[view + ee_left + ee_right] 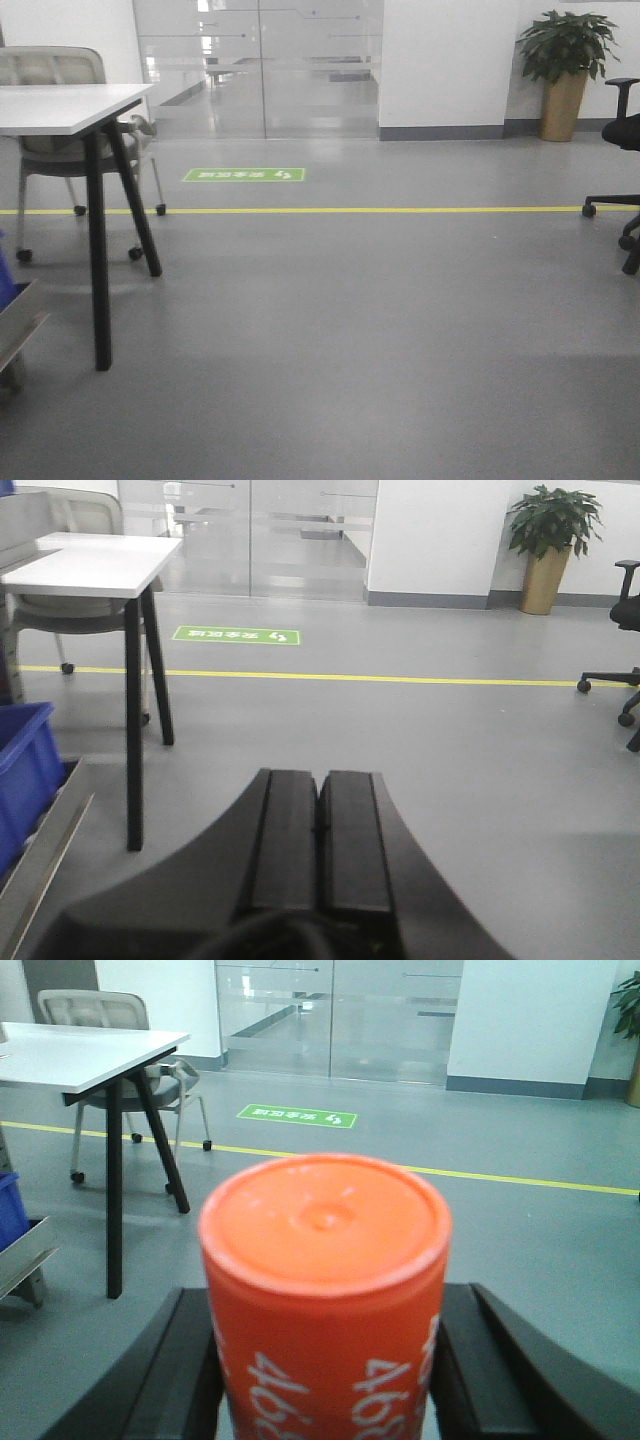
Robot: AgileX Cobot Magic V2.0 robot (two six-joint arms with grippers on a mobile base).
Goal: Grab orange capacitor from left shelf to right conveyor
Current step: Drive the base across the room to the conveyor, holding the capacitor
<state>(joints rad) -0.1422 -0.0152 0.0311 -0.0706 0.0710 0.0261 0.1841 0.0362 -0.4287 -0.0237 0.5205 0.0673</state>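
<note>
The orange capacitor (325, 1250) fills the middle of the right wrist view, standing upright with white "4680" print down its side. My right gripper (327, 1292) is shut on it, one black finger pressed to each side. In the left wrist view my left gripper (319, 776) is shut with its pads together and nothing between them. Both hang above bare grey floor. A brushed-metal rail (45, 865) at the far left looks like an edge of the left shelf. The right conveyor is out of view.
A blue bin (25, 770) sits by the metal rail. A white table (60, 105) with black legs and a grey chair (45, 70) stand at the left. A yellow floor line (350, 210), a potted plant (565, 60) and a black chair (625, 130) lie ahead.
</note>
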